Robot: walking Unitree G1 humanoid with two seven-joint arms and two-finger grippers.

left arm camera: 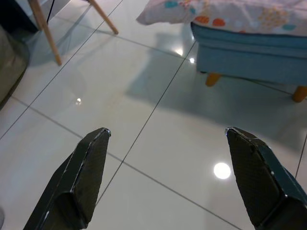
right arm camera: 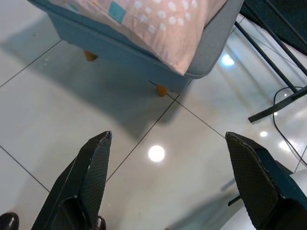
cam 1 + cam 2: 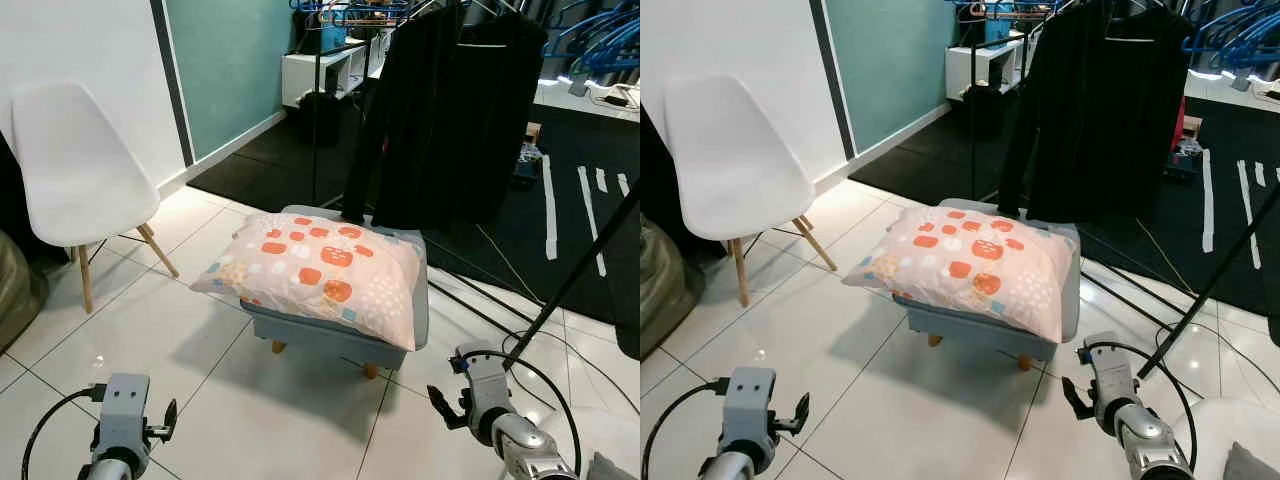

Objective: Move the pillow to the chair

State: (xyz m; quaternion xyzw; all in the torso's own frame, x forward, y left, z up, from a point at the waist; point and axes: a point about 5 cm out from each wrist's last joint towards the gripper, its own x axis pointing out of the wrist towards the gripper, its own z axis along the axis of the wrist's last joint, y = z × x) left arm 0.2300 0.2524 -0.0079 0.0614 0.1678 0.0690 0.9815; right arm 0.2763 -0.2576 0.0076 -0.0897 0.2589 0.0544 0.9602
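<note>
With both claws spread wide and low, left claw (image 1: 165, 179) and right claw (image 2: 168, 179), reach ahead to pinch pillow (image 3: 318, 272) edges, then left toward chair (image 3: 75, 170).

**Colours and patterns**

Pillow (image 3: 318, 273): pale pink, orange blocks, white dots, small teal squares. Stool (image 3: 335, 340): grey-blue, orange-brown feet. Chair (image 3: 75, 170): white shell, light wood legs. Floor (image 3: 150, 330): glossy white tiles, dark grout. Coat (image 3: 440, 110): black. Wall panel (image 3: 225, 65): teal.
</note>
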